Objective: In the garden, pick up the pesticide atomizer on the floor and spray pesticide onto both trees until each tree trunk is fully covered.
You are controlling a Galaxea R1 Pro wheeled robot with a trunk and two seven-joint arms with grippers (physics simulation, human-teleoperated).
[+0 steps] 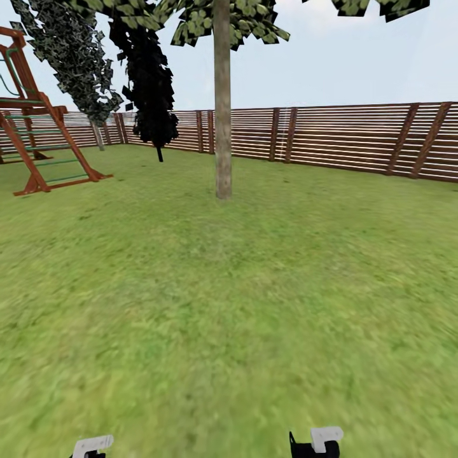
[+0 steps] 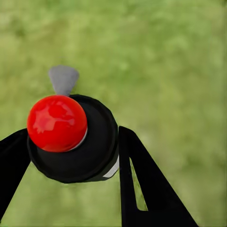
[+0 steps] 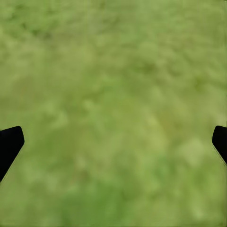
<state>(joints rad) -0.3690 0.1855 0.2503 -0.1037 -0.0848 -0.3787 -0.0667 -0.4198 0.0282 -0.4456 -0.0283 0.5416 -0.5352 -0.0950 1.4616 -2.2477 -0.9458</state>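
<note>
Open grass (image 1: 254, 305) ahead — only the tree trunk (image 1: 222, 127) stands midway; fence (image 1: 356, 137) beyond.

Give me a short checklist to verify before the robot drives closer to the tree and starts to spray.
1. Dark atomizer bottle with red top held between left gripper fingers: ok.
2. Straight pale tree trunk ahead in head view: ok.
3. Green grass lawn toward trunk free of obstacles: ok.
4. Right gripper open, carrying nothing: ok.
5. Nozzle aimed at trunk: cannot tell.
6. Whitish pesticide specks on trunk: not ok, none visible.
</note>
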